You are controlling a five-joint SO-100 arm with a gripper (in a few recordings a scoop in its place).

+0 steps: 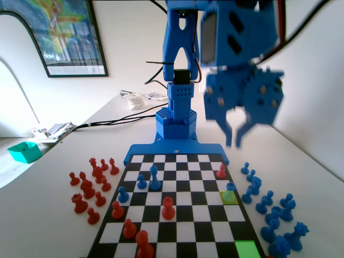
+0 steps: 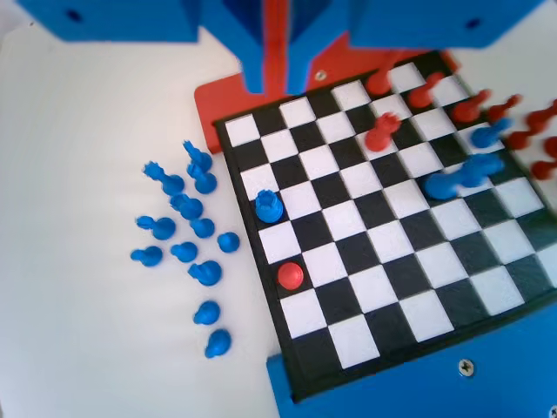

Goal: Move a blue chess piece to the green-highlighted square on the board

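Note:
The board (image 1: 177, 215) lies lengthwise in front of the blue arm. A small blue chess piece (image 1: 230, 187) stands on a yellow-green square at the board's right edge in the fixed view; the wrist view has it at the board's left edge (image 2: 269, 206). The green-highlighted square (image 1: 247, 250) is bare, in the nearest row at the right, three rows nearer than that piece. My gripper (image 1: 239, 133) hangs high above the board's far right part, nearly shut, with nothing between its fingers. Its blurred jaws reach down from the top of the wrist view (image 2: 275, 61).
On the board stand a tall blue piece (image 1: 155, 177), two blue pawns (image 1: 141, 183) and several red pawns (image 1: 168, 207), one (image 1: 221, 172) just beyond the yellow-green square. Loose blue pieces (image 1: 269, 209) crowd the table right of the board, red ones (image 1: 88, 185) left of it.

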